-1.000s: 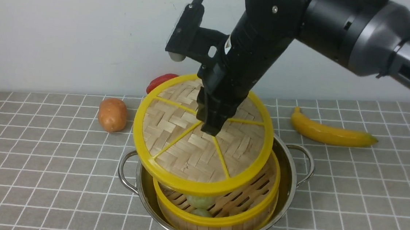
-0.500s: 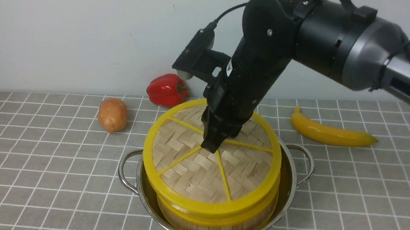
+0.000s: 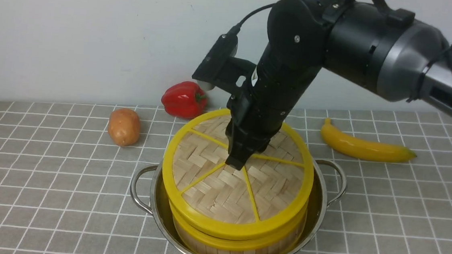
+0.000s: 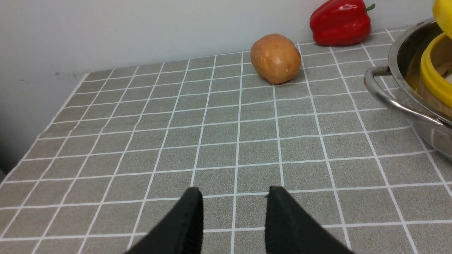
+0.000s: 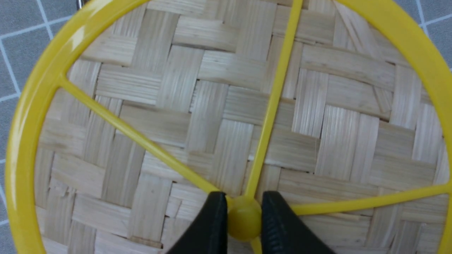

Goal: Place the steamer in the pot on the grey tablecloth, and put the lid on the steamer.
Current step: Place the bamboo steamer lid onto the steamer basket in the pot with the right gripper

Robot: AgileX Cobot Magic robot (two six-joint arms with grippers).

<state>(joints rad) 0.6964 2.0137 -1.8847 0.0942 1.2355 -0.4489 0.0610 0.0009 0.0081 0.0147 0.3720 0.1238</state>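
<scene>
Lid (image 3: 237, 184) is held just above the steamer (image 3: 236, 249), which stands inside the pot (image 3: 319, 199) on the grey tablecloth (image 3: 44, 177). Right gripper (image 3: 236, 163) pinches the lid's small yellow knob (image 5: 244, 219); left gripper (image 4: 233, 199) hangs over bare cloth, jaws parted, holding nothing
</scene>
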